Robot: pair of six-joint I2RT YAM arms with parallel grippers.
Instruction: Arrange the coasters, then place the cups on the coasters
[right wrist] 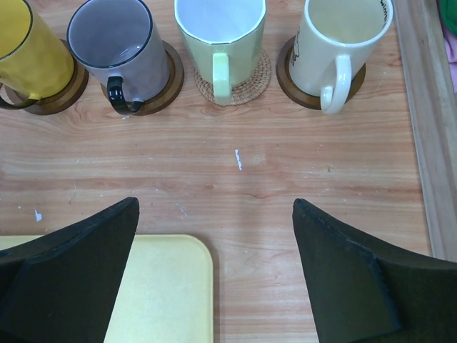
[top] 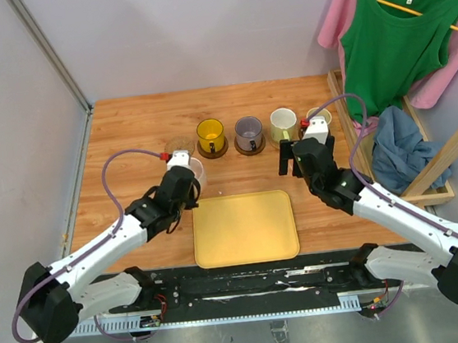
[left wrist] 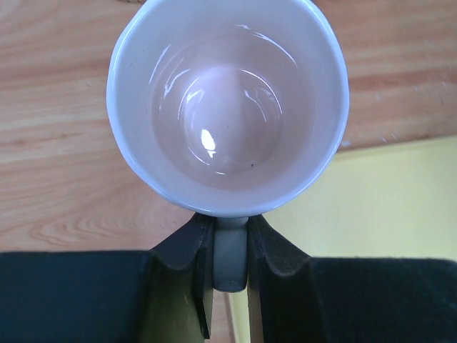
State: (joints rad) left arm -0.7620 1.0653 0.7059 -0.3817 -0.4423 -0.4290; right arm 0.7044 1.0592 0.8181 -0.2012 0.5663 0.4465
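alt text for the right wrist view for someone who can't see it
Four cups stand in a row, each on one of the coasters: yellow cup, grey-purple cup, pale green cup, cream cup, left to right. Nearer the camera the right gripper hangs open above the wooden table, with a corner of the yellow tray at lower left.

Bright, even overhead light is falling on the table, leaving soft shadows. Glare spots are shining inside the pink cup; close-up edges are looking slightly soft.
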